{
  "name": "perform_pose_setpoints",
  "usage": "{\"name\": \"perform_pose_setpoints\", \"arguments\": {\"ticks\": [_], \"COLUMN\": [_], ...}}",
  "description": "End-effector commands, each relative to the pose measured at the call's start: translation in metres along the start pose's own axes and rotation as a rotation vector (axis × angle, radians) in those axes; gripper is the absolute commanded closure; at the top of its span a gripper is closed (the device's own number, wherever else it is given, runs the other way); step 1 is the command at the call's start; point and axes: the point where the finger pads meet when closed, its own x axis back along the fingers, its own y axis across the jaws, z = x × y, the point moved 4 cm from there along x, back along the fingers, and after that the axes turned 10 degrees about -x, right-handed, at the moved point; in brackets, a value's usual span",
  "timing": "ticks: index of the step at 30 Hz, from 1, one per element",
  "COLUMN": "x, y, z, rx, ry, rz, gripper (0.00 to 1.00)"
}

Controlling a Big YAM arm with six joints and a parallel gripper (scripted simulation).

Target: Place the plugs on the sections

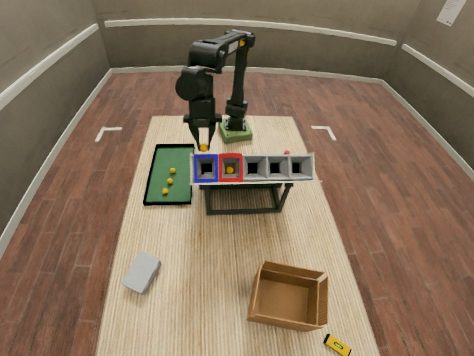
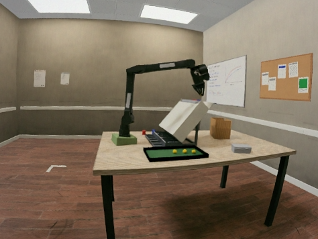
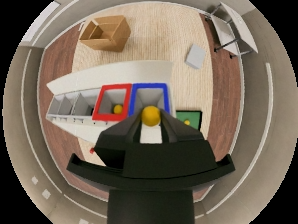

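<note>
My gripper [image 1: 204,146] is shut on a yellow marble [image 3: 150,115] and hangs just above the blue-banded funnel [image 1: 205,168] at the left end of the funnel row. The red-banded funnel [image 1: 230,167] is next to it and has a yellow marble [image 1: 230,170] sitting in its mouth. Three more yellow marbles [image 1: 169,180] lie in the green tray [image 1: 169,174] to the left. The red plug [image 2: 143,132] stands on the table behind the black sectioned tray [image 2: 162,138], and the blue plug stands at the tray's right end.
Three grey unbanded funnels [image 1: 275,168] fill the rest of the row. A cardboard box [image 1: 290,295], a grey block [image 1: 141,272] and a small yellow level [image 1: 337,344] lie at the near end of the table. The arm's green base [image 1: 235,131] is behind the funnels.
</note>
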Motion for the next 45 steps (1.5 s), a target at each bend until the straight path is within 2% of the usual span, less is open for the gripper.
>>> {"name": "perform_pose_setpoints", "arguments": {"ticks": [1, 20, 39, 45], "x": [0.0180, 0.0182, 0.0187, 0.0186], "y": [0.0079, 0.0082, 0.0078, 0.0081], "z": [-0.0187, -0.0205, -0.0206, -0.0201], "rx": [0.007, 0.002, 0.000, 0.002], "ry": [-0.054, -0.022, -0.014, -0.030], "rz": [0.003, 0.002, 0.005, 0.004], "gripper": [1.00, 1.00, 1.00, 1.00]}}
